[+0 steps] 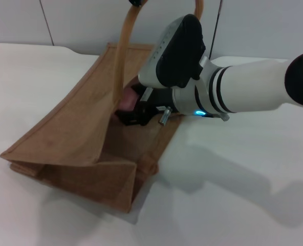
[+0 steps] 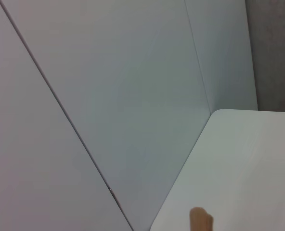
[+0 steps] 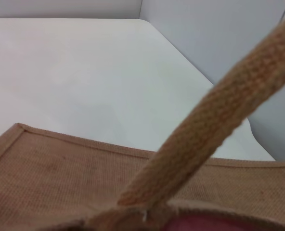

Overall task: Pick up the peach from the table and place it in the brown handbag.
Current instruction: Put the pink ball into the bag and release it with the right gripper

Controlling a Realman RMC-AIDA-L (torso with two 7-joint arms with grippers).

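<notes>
The brown handbag [image 1: 85, 133] lies on the white table [image 1: 233, 205] with its mouth held open. Its near handle [image 1: 122, 51] rises taut to my left gripper [image 1: 135, 2], which shows only as a dark sliver at the top edge of the head view. A bit of that handle [image 2: 200, 222] shows in the left wrist view. My right gripper [image 1: 128, 108] is inside the bag's mouth, opening at the pink peach [image 1: 126, 100]. In the right wrist view the handle [image 3: 214, 125] crosses in front, above the bag's rim [image 3: 84, 163], and a pink strip of the peach [image 3: 219, 224] shows.
The right arm's white forearm [image 1: 243, 87] reaches in from the right over the table. A grey panelled wall [image 1: 80, 20] stands behind the table's far edge. Bare table surface lies in front of and to the right of the bag.
</notes>
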